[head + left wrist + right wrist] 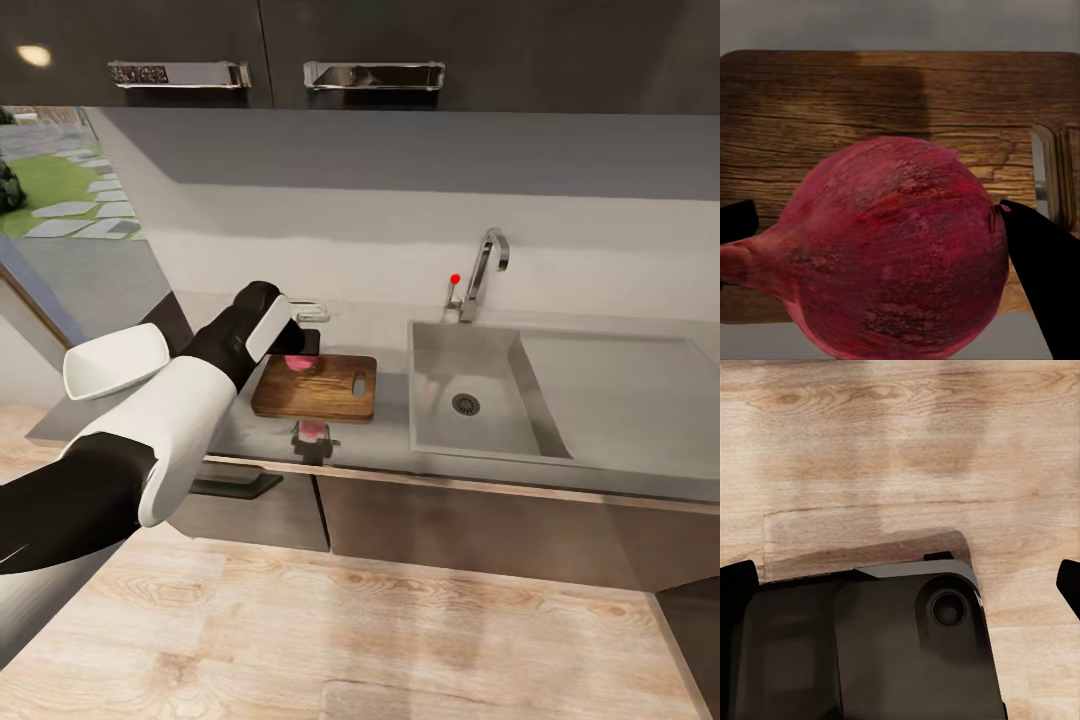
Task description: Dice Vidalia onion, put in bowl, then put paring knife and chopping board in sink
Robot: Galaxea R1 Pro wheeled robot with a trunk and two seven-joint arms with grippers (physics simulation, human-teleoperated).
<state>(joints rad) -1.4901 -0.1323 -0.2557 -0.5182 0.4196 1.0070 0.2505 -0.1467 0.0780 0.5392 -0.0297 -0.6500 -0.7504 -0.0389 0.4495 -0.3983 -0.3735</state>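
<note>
My left gripper [298, 348] is shut on the Vidalia onion [297, 362], a pinkish-red bulb, over the far left part of the brown chopping board [318, 388]. Up close, the onion [896, 251] sits between two black fingers [1035, 255], with the board [900, 97] behind it; I cannot tell whether it touches the wood. The white bowl [112, 362] stands on the countertop [385, 445] left of the board. Right of the board lies the sink [470, 395]. The paring knife is out of view. My right gripper [900, 577] hangs open over the wooden floor [907, 450].
A chrome tap [487, 262] with a red knob [455, 279] stands behind the basin, and a flat drainboard [620, 385] extends to its right. Dark wall cabinets [300, 50] hang above. The robot's dark base [862, 645] lies below the right gripper.
</note>
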